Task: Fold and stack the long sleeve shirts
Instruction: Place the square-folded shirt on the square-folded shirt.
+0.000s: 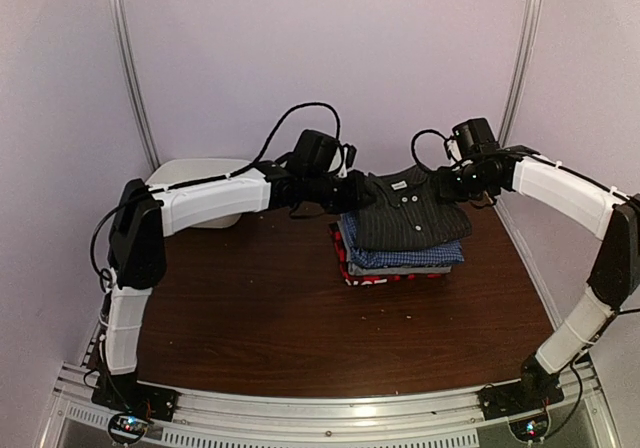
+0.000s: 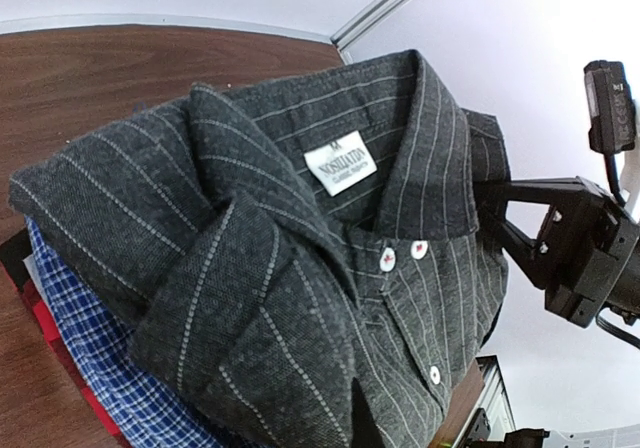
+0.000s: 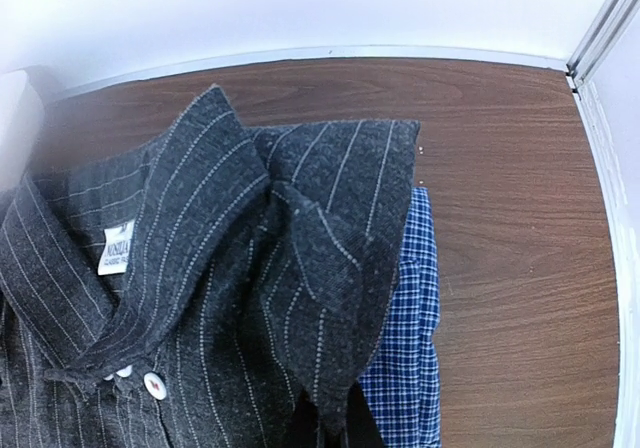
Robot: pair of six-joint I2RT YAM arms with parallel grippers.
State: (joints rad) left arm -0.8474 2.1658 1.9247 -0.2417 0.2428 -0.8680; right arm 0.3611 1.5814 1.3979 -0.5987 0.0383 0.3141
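Left and right jaws clenched on shoulders of black pinstriped shirt (image 1: 410, 218) atop folded stack (image 1: 400, 260) on worktop (image 1: 250, 308); risk: uneven release could drag it askew, undoing the fold.

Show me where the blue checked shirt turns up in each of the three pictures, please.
Top external: blue checked shirt just right of centre, directly under the black pinstriped shirt.
Left wrist: lower left, peeking from under it.
Right wrist: bottom, right of centre.
Shared landmark: the black pinstriped shirt's white neck label.
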